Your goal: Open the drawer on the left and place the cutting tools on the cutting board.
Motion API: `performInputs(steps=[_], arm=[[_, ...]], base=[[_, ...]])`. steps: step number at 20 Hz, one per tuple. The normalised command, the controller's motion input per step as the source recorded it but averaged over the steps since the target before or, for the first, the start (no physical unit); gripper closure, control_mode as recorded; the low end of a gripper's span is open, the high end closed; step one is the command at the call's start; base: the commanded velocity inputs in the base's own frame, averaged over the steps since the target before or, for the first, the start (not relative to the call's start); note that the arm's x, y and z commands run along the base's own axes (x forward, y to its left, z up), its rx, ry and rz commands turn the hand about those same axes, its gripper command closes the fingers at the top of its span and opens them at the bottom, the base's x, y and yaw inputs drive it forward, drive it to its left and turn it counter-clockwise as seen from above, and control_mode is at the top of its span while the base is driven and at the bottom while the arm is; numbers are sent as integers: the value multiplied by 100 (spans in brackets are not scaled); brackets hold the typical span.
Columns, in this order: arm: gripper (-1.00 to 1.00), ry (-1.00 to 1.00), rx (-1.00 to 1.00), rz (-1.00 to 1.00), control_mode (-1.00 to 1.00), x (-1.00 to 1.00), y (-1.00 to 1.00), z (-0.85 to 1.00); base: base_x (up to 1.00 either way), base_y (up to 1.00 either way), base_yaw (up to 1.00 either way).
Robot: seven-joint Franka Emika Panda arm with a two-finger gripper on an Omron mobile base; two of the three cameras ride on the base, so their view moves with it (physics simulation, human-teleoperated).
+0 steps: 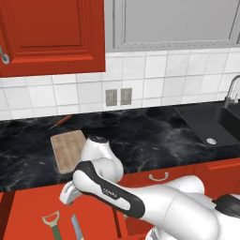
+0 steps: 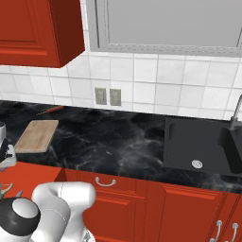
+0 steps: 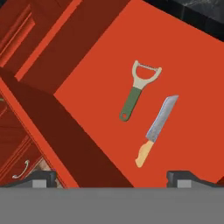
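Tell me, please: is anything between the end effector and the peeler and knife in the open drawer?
Nothing visible. The open end effector looks straight at the peeler and knife, which lie apart on the bare floor of the drawer.

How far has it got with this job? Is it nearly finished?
About a third through. Done: the drawer is pulled open. In hand: nothing held; the open gripper hangs above the peeler and knife, both lying in the drawer. Left: carry each tool to the cutting board on the counter, which has no tool on it.
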Motion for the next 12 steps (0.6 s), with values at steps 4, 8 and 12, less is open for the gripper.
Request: performInputs(steps=[4,8,12], arm=[[-100,6,-14,-11,-100,20,5,-53],[-100,15,-10,-9,-100,13,0,-46],[-100,14,-1,-13,-100,18,10,-46]], base=[[0,0,0],[0,0,0],[0,0,0]])
